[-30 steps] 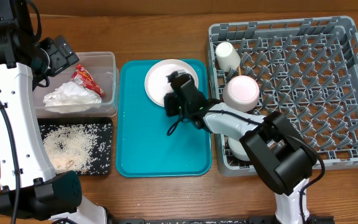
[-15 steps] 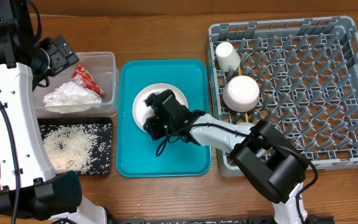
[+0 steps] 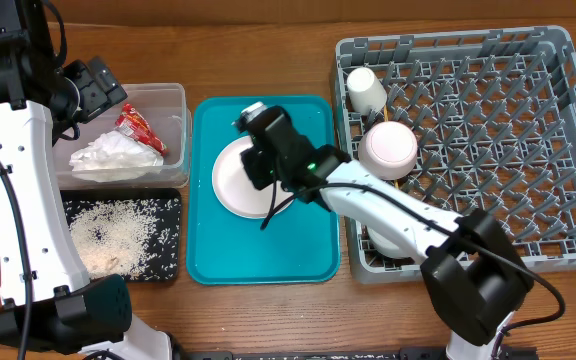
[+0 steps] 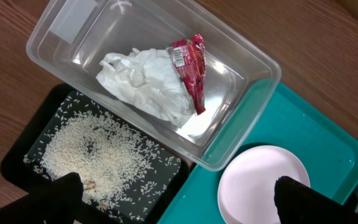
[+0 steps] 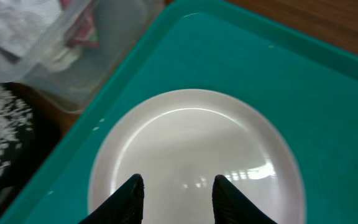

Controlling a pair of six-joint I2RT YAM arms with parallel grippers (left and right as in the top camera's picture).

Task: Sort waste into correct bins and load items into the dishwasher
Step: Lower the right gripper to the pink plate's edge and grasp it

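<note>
mostly sorted: napkin (image 3: 108, 155) and wrapper (image 3: 138, 128) in clear tub (image 3: 173, 100), rice (image 3: 118, 235) in black tray (image 3: 171, 205), cup (image 3: 366, 90), bowl and another round dish in dish rack (image 3: 448, 40). pink plate (image 3: 236, 185) lies on teal tray (image 3: 268, 250) beneath right gripper (image 5: 178, 186), fingers parted and empty; left gripper (image 4: 178, 198) wide open, empty.

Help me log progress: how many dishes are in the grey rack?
3: a small white cup in the far-left corner of the grey plastic dish rack, a white round bowl just nearer, another white round dish near-left. The right arm hides part of its near-left corner, maybe more.
</note>
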